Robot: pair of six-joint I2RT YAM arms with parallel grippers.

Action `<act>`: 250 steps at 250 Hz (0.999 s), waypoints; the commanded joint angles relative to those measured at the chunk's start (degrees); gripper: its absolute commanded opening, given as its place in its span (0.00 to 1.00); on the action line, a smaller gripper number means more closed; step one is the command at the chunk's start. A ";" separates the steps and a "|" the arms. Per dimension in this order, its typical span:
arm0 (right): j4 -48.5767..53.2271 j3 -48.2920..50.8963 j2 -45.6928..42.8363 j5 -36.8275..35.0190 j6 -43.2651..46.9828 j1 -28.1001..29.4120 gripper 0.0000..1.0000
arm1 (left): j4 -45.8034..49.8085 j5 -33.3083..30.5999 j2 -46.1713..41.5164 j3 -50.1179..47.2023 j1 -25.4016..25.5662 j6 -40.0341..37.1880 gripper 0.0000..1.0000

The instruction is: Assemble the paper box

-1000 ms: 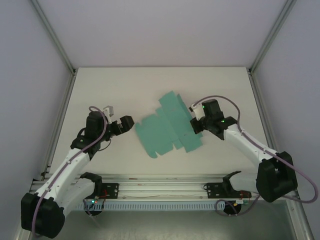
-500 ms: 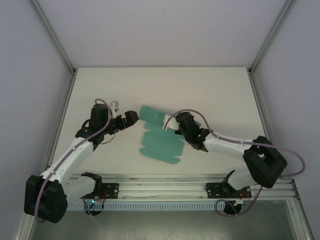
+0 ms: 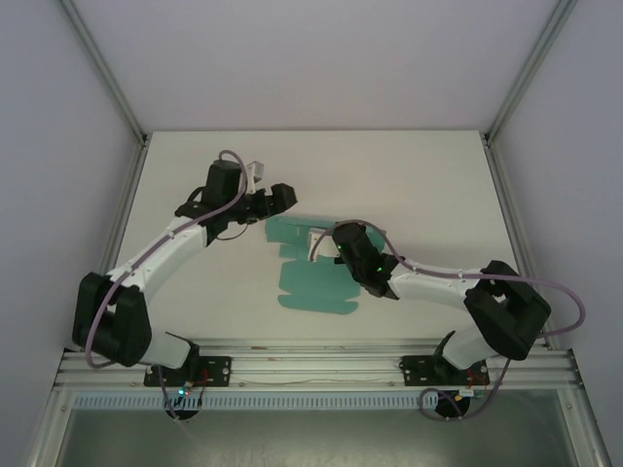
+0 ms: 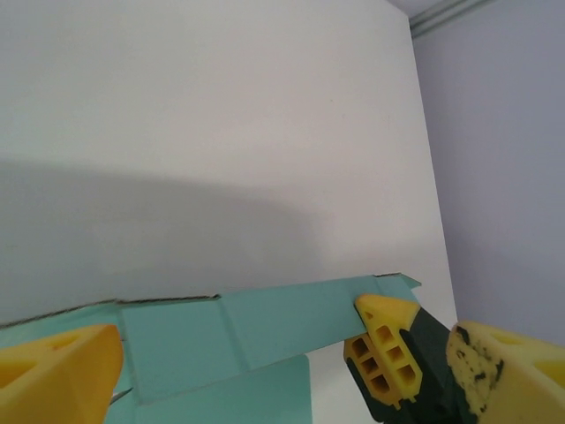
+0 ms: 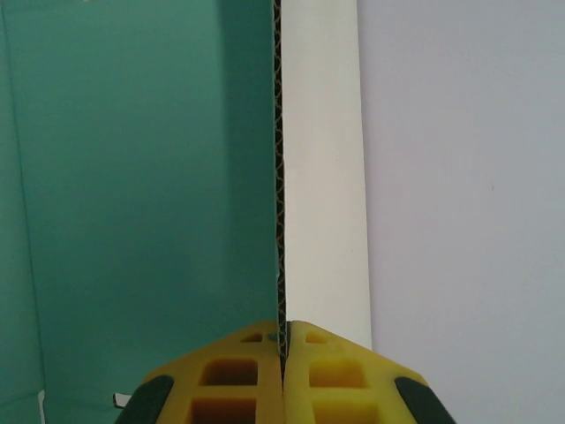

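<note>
Jaws of the right gripper [image 5: 284, 340] clamp a raised edge of the teal-green die-cut card paper box [image 3: 313, 288], the left gripper [image 4: 221, 367] gaping wide near its far flap.

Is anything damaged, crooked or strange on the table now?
Nothing stands out. The paper box is a partly folded sheet with no visible tear; the right claw pinches one panel's edge, the left claw is open nearby.

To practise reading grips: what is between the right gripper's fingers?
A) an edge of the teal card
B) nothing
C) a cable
A: a corrugated edge of the paper box runs into the right gripper, which is pressed shut on it.
</note>
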State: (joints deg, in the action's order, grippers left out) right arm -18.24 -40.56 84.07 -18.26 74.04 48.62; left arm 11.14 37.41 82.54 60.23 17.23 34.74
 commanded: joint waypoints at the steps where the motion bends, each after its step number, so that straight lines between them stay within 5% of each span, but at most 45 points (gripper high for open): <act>1: -0.79 -0.85 0.05 -1.35 -1.53 0.25 0.00 | 0.81 3.42 3.61 1.66 2.08 -1.34 0.87; 25: -0.84 -0.33 -0.30 -0.99 -3.05 0.24 0.00 | 0.53 3.37 6.31 1.68 4.10 -1.32 0.74; 116: -1.22 1.44 -2.41 1.05 -6.73 0.45 0.00 | -9.44 4.87 8.84 -3.10 7.35 6.74 0.61; 250: -0.52 2.61 -3.76 1.96 -9.03 1.55 0.00 | -18.54 -2.88 5.77 -7.91 9.13 16.06 0.21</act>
State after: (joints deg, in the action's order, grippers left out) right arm -18.09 -38.65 82.52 -18.00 66.63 49.15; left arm -4.73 38.22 90.87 53.54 25.89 49.50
